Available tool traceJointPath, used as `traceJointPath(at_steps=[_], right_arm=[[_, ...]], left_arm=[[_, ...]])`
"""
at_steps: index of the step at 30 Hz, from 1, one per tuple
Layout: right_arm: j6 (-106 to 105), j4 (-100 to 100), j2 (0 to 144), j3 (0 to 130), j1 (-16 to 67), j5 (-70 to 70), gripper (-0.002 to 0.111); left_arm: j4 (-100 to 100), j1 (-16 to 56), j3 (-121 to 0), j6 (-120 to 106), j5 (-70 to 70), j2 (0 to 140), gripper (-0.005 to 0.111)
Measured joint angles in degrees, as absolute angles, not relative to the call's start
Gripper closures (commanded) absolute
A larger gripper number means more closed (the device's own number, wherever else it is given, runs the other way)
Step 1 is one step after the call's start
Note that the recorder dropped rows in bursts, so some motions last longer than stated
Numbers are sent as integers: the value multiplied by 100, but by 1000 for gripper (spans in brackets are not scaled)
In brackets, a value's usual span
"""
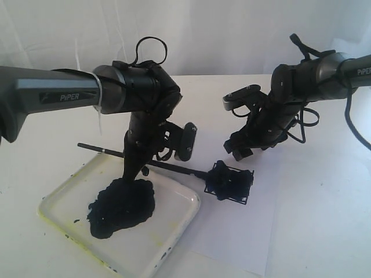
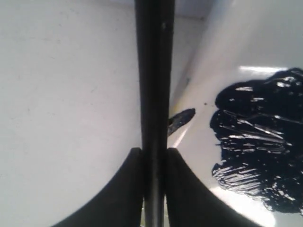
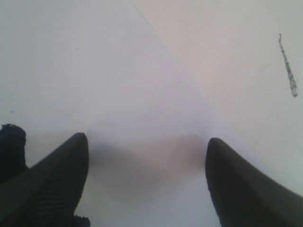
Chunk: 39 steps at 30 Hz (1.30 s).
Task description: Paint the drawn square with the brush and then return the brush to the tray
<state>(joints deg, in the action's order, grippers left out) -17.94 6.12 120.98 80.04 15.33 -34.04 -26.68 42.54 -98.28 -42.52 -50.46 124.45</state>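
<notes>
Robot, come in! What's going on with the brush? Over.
Left gripper shut on the brush, at the tray rim. Right gripper open, empty. Drawn square daubed dark. Nothing seen in the way.

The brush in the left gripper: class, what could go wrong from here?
The tip of the brush sits on the drawn square; dragging it off may smear the paper.
The left gripper pinches its thin handle, which might pivot.
That gripper hangs close to the paint blob in the tray and could dip in.
</notes>
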Motion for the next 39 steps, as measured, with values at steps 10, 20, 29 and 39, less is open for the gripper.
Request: traceJointPath(at_steps=[10,20,29,39], right_arm=[[-1794,612,12098,8004,1533,-3404,42],[-1794,612,12098,8004,1533,-3404,42],[-1794,612,12098,8004,1533,-3404,42],[-1794,612,12098,8004,1533,-3404,42]], left_arm=[[-2847,4254,-9828,-4039,-4852,12445,107],[-2301,4264,-9828,-4497,-4844,12445,107],[-2471,4264,-9828,-4346,-4565,12445,107],[-2537,4264,-9828,-4289,-4514,12528,107]])
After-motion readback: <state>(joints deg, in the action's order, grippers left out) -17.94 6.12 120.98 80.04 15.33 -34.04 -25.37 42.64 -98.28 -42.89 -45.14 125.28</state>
